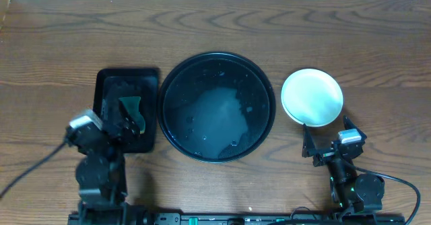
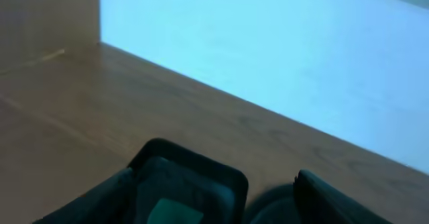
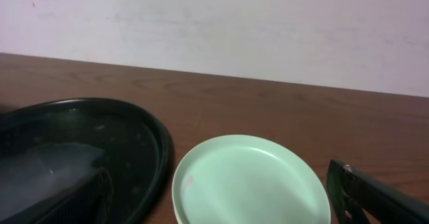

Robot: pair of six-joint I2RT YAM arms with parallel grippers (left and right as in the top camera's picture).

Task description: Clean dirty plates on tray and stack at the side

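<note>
left gripper: we see its jaws spread wide and gripping nothing, high over the near end of the rectangular tray.
rectangular tray: small and black, under and ahead of the left jaws. its right edge is hard by the round tray's left rim, and we cannot tell whether they touch.
green pad: lies inside the rectangular tray, below the left jaws and a little ahead of them. no finger touches it.
round tray: large, glossy black, with a raised rim. it sits to the right of the left jaws and ahead-left of the right jaws. we see a pale wet-looking smear and small specks on its floor.
plates: off the round tray, on the table just beside its right rim with a narrow gap, straight ahead of the right jaws. the top one is pale mint. another edge peeks out at the left, and we cannot count them.
right gripper: jaws spread wide and empty, just short of the plates' near rim.
</note>
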